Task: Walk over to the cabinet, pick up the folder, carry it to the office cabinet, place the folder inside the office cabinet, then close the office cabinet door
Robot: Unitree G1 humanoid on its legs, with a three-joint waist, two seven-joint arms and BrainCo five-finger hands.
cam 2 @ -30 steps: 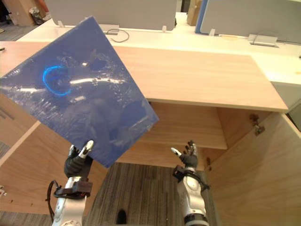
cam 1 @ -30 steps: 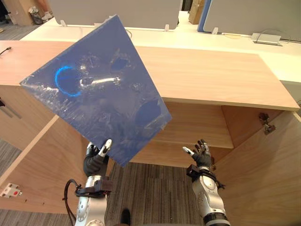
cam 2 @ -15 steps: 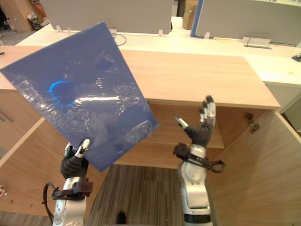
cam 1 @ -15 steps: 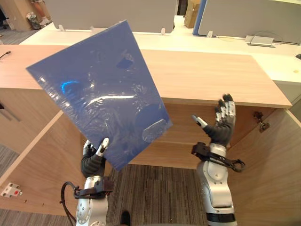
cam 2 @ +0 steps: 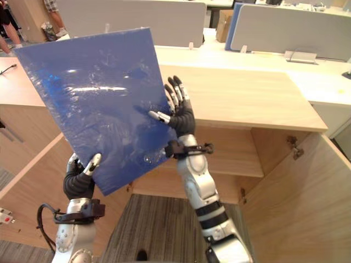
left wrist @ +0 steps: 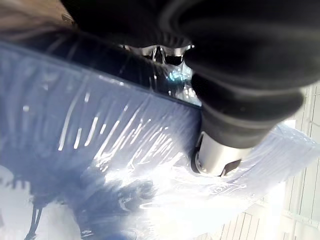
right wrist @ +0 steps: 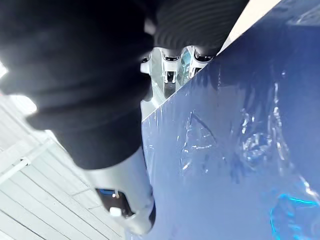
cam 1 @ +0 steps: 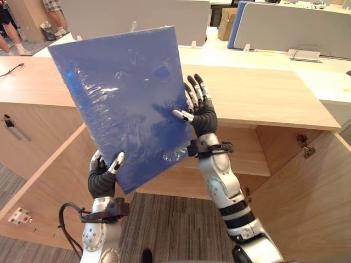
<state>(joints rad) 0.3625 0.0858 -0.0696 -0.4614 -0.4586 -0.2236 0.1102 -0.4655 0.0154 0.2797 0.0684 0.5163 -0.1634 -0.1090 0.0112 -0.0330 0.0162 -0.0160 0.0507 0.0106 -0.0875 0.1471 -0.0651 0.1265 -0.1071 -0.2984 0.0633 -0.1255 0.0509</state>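
1. The left hand (cam 1: 103, 178) is closed on the lower corner of the folder (cam 1: 120, 98). Its thumb lies on the front face and its curled fingers are behind. This pinch seems to carry most of the weight, so it should not loosen.
2. The right hand (cam 1: 202, 116) is open at the folder's right edge, with straight, spread fingers beside the edge and the thumb held over the blue face. It is still reaching for the folder and does not grip it yet. A good move is probably to close this hand on the edge before the left one lets go.
3. The folder is held high and nearly upright, a little tilted, in front of the open office cabinet (cam 1: 263, 96) and not yet inside it. Its shiny wrap looks slippery, so a firm hold from both sides seems wise.
4. The step in hand appears to be taking hold with the right hand. For the placing later, the folder needs to turn flatter, or edge-first, and go down below the cabinet's top toward the shelf (cam 1: 247, 159).
5. The opening lies between the right door (cam 1: 310, 203) and the left door (cam 1: 49, 181), both swung out. The wide folder may catch on the top edge or on the shelf front, and a slow entry through the middle avoids this.
6. Closing the door comes only after the folder lies inside.
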